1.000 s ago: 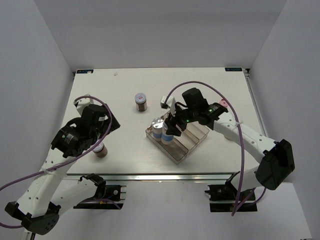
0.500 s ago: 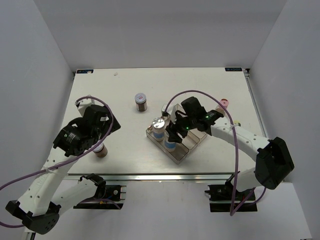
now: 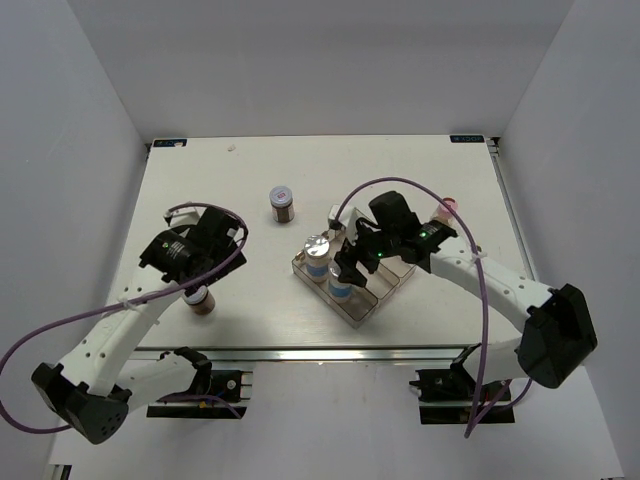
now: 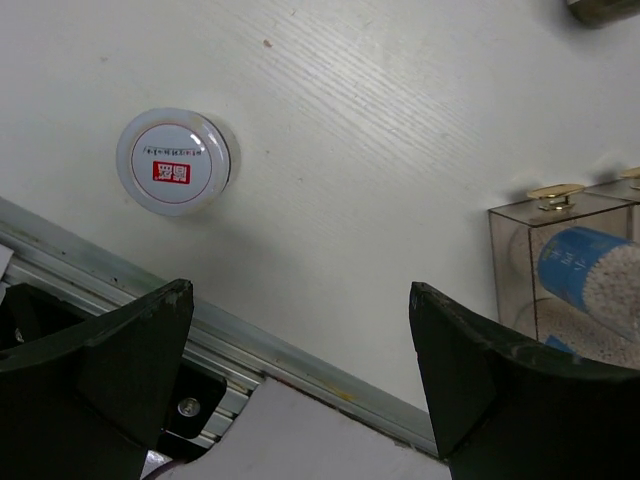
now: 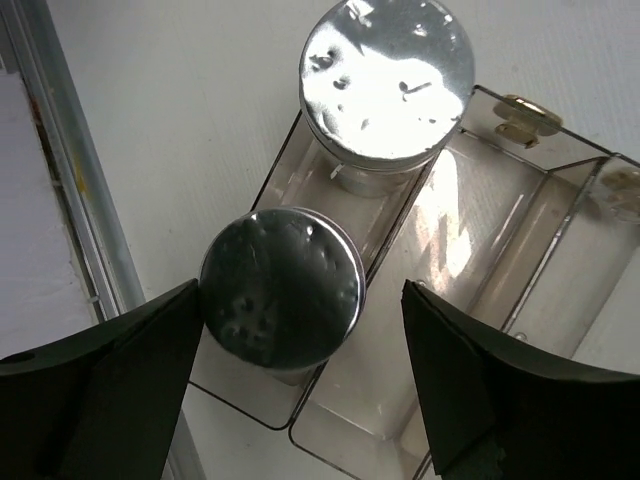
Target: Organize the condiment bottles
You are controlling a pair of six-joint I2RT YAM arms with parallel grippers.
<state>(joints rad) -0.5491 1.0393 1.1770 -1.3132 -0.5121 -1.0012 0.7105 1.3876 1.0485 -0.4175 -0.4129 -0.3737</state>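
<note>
The left end effector (image 4: 300, 310) hangs wide open over the desk (image 4: 380, 150), beside rather than around a brown-filled jar (image 4: 178, 162) that stands near the front rail. A careless descent could knock that jar over the edge. The right end effector (image 5: 300, 295) is spread wide on either side of a silver-capped jar (image 5: 283, 290) standing in the tray (image 3: 360, 310). The jar is probably seated, though its base is hidden. On a crooked lift, a finger could clip the cap and tip it into its twin (image 5: 388, 78).

Overhead view from the near side, wrist views close, facing down, all sharing the tray (image 3: 375, 298)
</note>
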